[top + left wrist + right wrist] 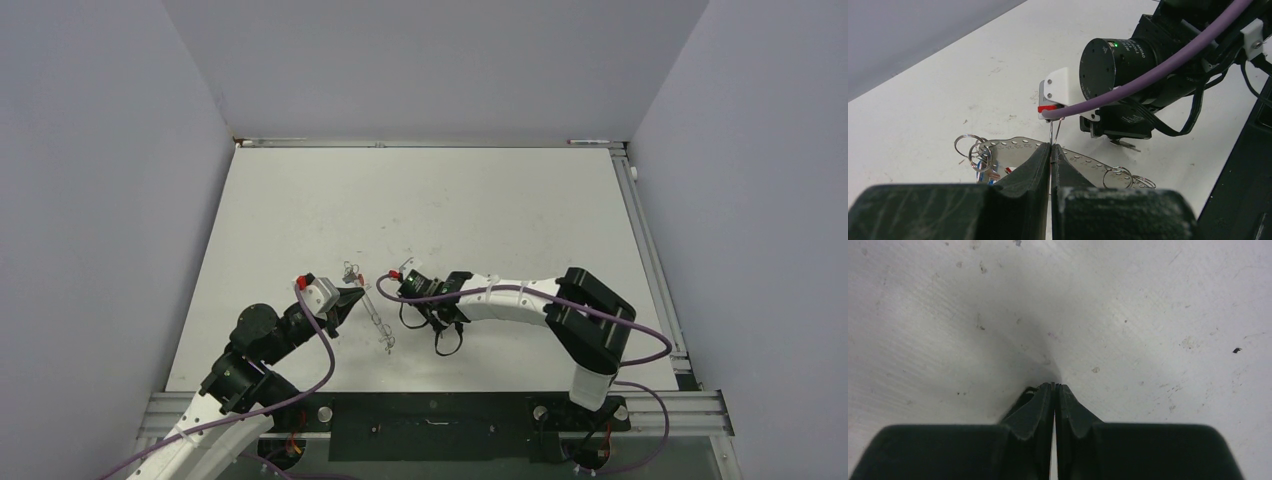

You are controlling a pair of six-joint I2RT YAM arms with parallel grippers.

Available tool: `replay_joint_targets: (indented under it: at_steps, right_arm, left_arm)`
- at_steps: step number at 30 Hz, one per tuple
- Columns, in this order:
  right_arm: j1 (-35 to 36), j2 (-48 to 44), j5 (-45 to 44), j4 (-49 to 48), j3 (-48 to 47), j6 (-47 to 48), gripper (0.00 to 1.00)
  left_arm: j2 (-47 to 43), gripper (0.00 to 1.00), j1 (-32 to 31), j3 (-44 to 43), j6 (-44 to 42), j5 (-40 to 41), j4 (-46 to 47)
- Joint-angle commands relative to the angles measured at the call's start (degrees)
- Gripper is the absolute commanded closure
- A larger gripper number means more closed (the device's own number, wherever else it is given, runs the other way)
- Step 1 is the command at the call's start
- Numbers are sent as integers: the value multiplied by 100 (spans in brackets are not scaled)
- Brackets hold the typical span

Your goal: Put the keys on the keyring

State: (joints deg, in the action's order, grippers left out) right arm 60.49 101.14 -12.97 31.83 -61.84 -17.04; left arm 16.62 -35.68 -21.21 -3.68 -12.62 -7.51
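I am seeing the left claw closed tight. Between its tips it is pinching a thin silver wire, which I am taking to be the keyring. Two strands of this wire are standing up from the tips, close to each other, and are leaning a little to the right.

Just behind the fingers a silver strip with small holes is hanging in the air above the white table. Small rings are sitting at both of its ends. The keys are at the left end, beside those rings. Only a bit of blue and a bit of red are showing there, because the left finger is hiding the rest. I cannot tell if any key is hanging on the wire.

The right claw is also closed and is pointing down, very near the table. I am not seeing anything between its tips. The right arm is hanging just behind the wire.
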Motion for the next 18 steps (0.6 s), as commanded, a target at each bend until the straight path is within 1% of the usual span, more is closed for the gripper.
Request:
replay_joint_targets:
  at_steps: [1,3,6,11,14,15,18]
  right_arm:
    - [-77,239,-284,-311,-299,218,95]
    - [-80,269,-300,-314,-373,229,94]
    - [-79,172,-323,-335,-466,228,87]
    - [-124,-240,-480,-428,-464,152,72]
    - [-167,-541,-498,-529,-336,-15,58]
    - [-181,-633,-514,-551,-276,-81,55]
    - [-227,-955,-612,-588,-73,-586,53]
  left_arm:
    - [-36,100,0,-94,-22,-43,303]
    - [-44,100,0,-94,-23,-34,296]
    - [-53,100,-7,-93,-24,-27,294]
    - [-67,100,-6,-94,-35,-21,285]
    - [-71,100,-9,-93,-34,-15,287]
    - [-63,100,-7,-94,-36,-13,285]
    - [-55,100,-9,-94,-40,-11,285]
